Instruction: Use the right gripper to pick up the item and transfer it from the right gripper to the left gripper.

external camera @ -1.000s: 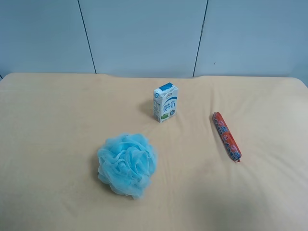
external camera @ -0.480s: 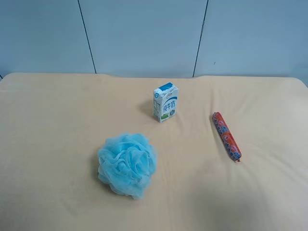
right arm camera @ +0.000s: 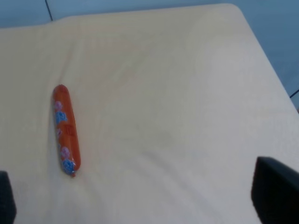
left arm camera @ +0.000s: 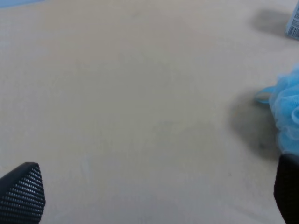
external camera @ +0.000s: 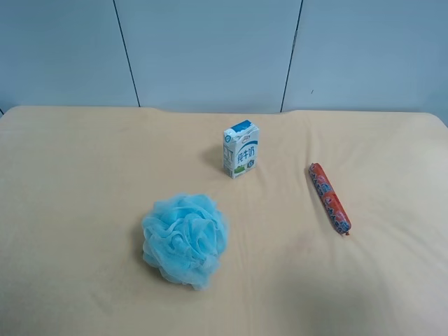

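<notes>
The item (external camera: 329, 198) lies flat; left gripper (left arm camera: 155, 189) and right gripper (right arm camera: 140, 193) jaws wide apart.

**Exterior high view:** Light is bright, even and diffuse, and focus is sharp across the cream cloth-covered table (external camera: 84, 154). The blue-white milk carton (external camera: 241, 149) throws a soft, faint shadow toward the view's left. The fluffy light-blue mesh pouf (external camera: 185, 238) shows only slight shading at its base.

**Right wrist view:** The picture is softer. The slim red-orange sausage-shaped stick (right arm camera: 65, 129) is mildly blurred. The black fingertips (right arm camera: 275, 191) of the right gripper (right arm camera: 140, 193) are dark and out of focus.

**Left wrist view:** The picture is hazy, with darker shadow patches beside the pouf. On the left gripper (left arm camera: 154, 191), one fingertip (left arm camera: 22, 192) has a legible ribbed texture.
</notes>
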